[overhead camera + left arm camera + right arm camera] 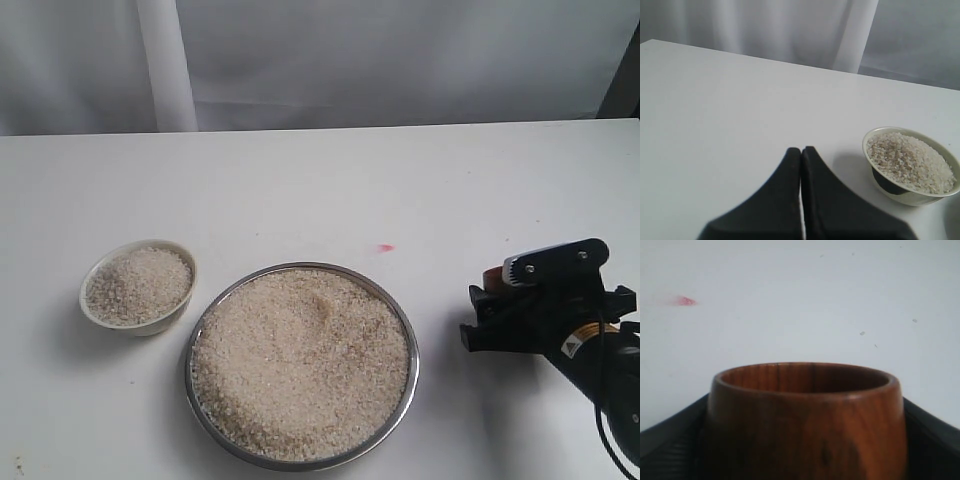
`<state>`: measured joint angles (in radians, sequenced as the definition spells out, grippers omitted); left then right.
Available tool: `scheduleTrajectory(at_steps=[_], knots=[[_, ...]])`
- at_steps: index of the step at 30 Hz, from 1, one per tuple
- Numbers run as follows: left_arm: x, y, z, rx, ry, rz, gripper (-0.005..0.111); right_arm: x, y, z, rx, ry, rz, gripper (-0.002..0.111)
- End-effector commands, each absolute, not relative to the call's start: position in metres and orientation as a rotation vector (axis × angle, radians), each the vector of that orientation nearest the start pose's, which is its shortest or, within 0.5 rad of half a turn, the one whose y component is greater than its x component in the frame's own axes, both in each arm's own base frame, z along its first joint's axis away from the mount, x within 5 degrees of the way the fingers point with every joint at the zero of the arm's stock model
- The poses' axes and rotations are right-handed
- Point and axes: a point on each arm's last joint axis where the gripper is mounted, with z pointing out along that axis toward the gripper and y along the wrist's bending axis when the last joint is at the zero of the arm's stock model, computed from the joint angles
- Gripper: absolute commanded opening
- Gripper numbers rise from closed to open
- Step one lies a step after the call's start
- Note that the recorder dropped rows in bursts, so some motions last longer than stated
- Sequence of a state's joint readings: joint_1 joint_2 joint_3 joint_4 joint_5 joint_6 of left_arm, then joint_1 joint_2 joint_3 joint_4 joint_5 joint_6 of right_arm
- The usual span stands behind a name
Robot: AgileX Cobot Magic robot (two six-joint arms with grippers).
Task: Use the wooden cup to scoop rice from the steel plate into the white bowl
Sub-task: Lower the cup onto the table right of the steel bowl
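The steel plate (413,352) sits at the front middle of the table, heaped with rice (300,365) that has a small dent near the top. To its left stands the white bowl (152,325), also filled with rice (138,285). Right of the plate, my right gripper (488,308) is low over the table, shut on the wooden cup (493,275). In the right wrist view the cup (805,415) stands upright between the black fingers (670,440), and its visible interior shows no rice. My left gripper (801,150) is shut and empty, beside the bowl (912,201).
A small red mark (386,247) lies on the white table behind the plate. A pale curtain (165,60) hangs behind the table's far edge. The left arm is outside the exterior view.
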<state>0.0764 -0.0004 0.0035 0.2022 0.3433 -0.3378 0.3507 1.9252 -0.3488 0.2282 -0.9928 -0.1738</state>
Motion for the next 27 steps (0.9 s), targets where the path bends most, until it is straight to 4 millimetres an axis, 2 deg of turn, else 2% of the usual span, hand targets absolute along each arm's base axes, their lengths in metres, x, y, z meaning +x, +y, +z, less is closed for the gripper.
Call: scheduleTrajectory(at_steps=[1, 10, 11, 13, 15, 17, 18, 20, 27], knots=[[0.0530, 0.0096, 0.1833, -0.248, 1.797, -0.001, 0.000, 0.2438, 0.0719, 0.0818, -0.321, 2.052, -0.008, 0.000], [0.0530, 0.0096, 0.1833, -0.248, 1.797, -0.001, 0.000, 0.2434, 0.0718, 0.0810, -0.322, 2.062, -0.007, 0.000], [0.0530, 0.0096, 0.1833, -0.248, 1.797, -0.001, 0.000, 0.2434, 0.0718, 0.0810, -0.322, 2.062, -0.007, 0.003], [0.0530, 0.0096, 0.1833, -0.248, 1.797, -0.001, 0.000, 0.2434, 0.0718, 0.0810, -0.322, 2.062, -0.007, 0.019], [0.0530, 0.0096, 0.1833, -0.248, 1.797, -0.001, 0.000, 0.2435, 0.0718, 0.0812, -0.322, 2.060, -0.007, 0.046], [0.0530, 0.0096, 0.1833, -0.248, 1.797, -0.001, 0.000, 0.2441, 0.0719, 0.0823, -0.320, 2.046, -0.008, 0.077], [0.0530, 0.0096, 0.1833, -0.248, 1.797, -0.001, 0.000, 0.2447, 0.0720, 0.0834, -0.317, 2.032, -0.008, 0.087], [0.0530, 0.0096, 0.1833, -0.248, 1.797, -0.001, 0.000, 0.2448, 0.0720, 0.0836, -0.317, 2.030, -0.008, 0.095], [0.0530, 0.0096, 0.1833, -0.248, 1.797, -0.001, 0.000, 0.2425, 0.0709, 0.0837, -0.317, 2.023, -0.011, 0.096]])
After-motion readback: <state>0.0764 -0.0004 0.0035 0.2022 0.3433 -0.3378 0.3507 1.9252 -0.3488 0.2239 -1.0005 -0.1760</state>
